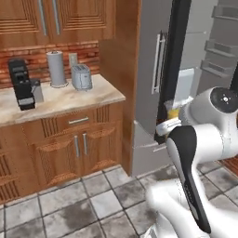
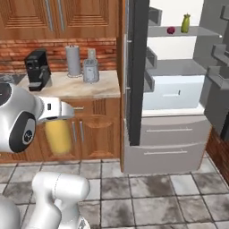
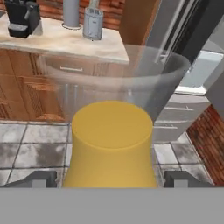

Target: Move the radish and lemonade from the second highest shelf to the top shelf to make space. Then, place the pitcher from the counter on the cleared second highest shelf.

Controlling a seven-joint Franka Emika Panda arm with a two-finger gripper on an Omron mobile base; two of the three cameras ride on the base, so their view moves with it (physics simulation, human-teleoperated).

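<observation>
Orange-yellow and close to the lens, the pitcher (image 3: 111, 146) sits between the two dark fingertips (image 3: 41, 179) of the gripper (image 3: 111, 181), its clear flared top spreading wide above the coloured body; the jaws stand wide and clasp it on both sides. From the right base view the same pitcher (image 2: 58, 135) hangs in the air under the white hand, off the counter (image 2: 74, 87) and in front of the wooden cabinet doors, with the tiled floor (image 2: 147, 197) below. On the counter, toward its back edge, stand a black coffee machine (image 2: 37, 68), a grey cylinder (image 2: 73, 61) and a silver toaster (image 2: 91, 70) (the toaster nearest the counter's right end). The fridge (image 2: 179, 134) is open, its dark door edge (image 2: 136, 71) facing the camera. On the top shelf (image 2: 201, 32) the radish (image 2: 171, 30) and the lemonade (image 2: 185, 23) rest just beside each other, the bottle upright. One level lower, the second shelf (image 2: 176, 67) is bare grey.
</observation>
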